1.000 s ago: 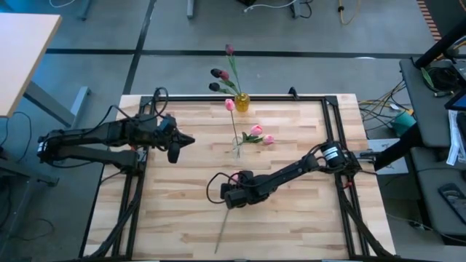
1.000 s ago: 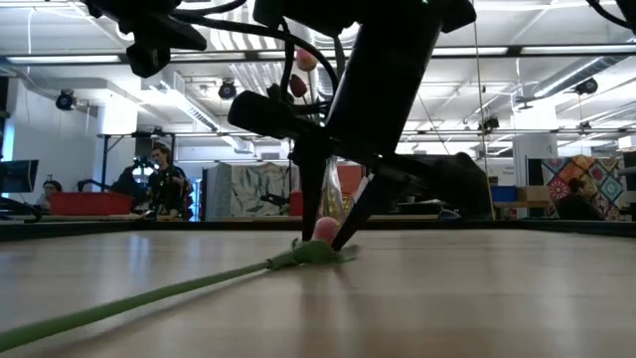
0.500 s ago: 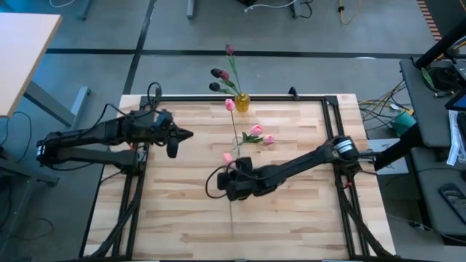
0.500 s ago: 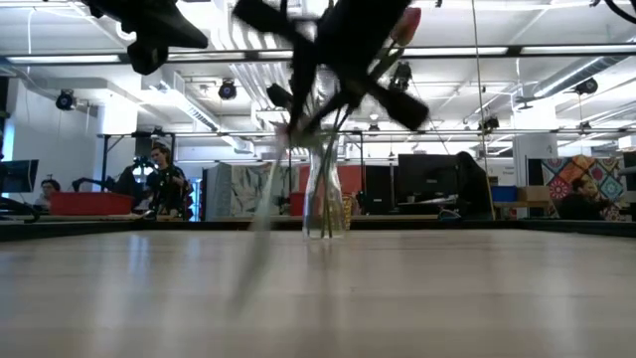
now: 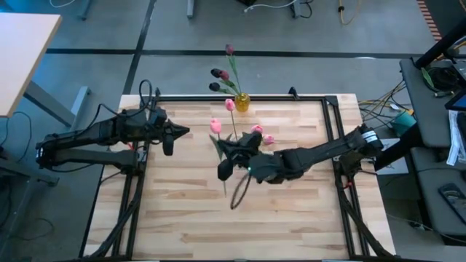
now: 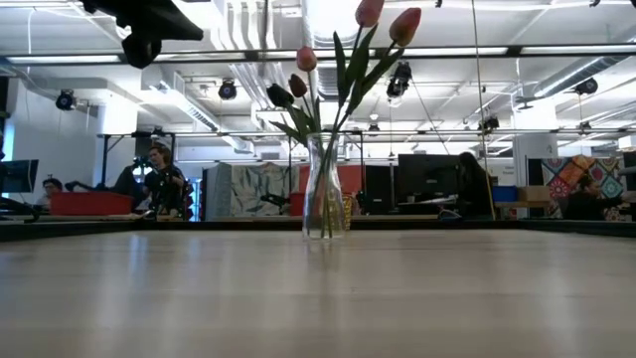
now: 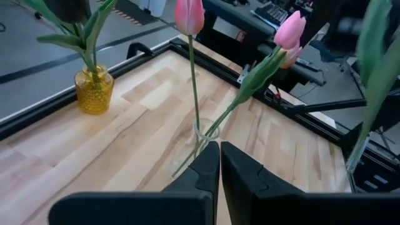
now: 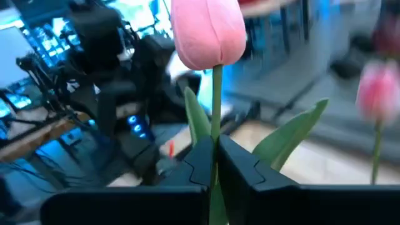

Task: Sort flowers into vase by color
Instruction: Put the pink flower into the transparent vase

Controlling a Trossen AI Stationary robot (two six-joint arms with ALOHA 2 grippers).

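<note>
My right gripper [image 5: 228, 148] is high over the table's middle, right next to the clear glass vase [image 5: 237, 151], shut on a light pink tulip [image 5: 215, 125]. Its head [image 8: 208, 30] stands above the fingers. The clear vase [image 6: 325, 197] holds pink tulips [image 5: 256, 130] by their stems. A small yellow vase [image 5: 241, 102] at the far edge holds dark maroon tulips [image 5: 216, 73]. My left gripper [image 5: 172, 136] hovers shut over the table's left part, pointing at the clear vase [image 7: 201, 134] and touching nothing. My right gripper pinches the pink tulip's thin green stem [image 8: 216, 139] between its two fingers, a short way below the head and beside a leaf [image 8: 197, 119]. The fingers lie across the stem. The flower is lifted clear of the table, roughly upright, head above the fingers.
A black frame [image 5: 331, 127] runs around the wooden tabletop. The near half of the table [image 5: 240, 233] is bare wood. In the low view, people and desks show in the room beyond the far edge.
My right gripper has lifted the pink tulip off the table and carried it up and toward the far edge, to beside the clear vase. The flower has swung from lying flat to roughly upright. My left gripper has drifted slightly toward the far left.
</note>
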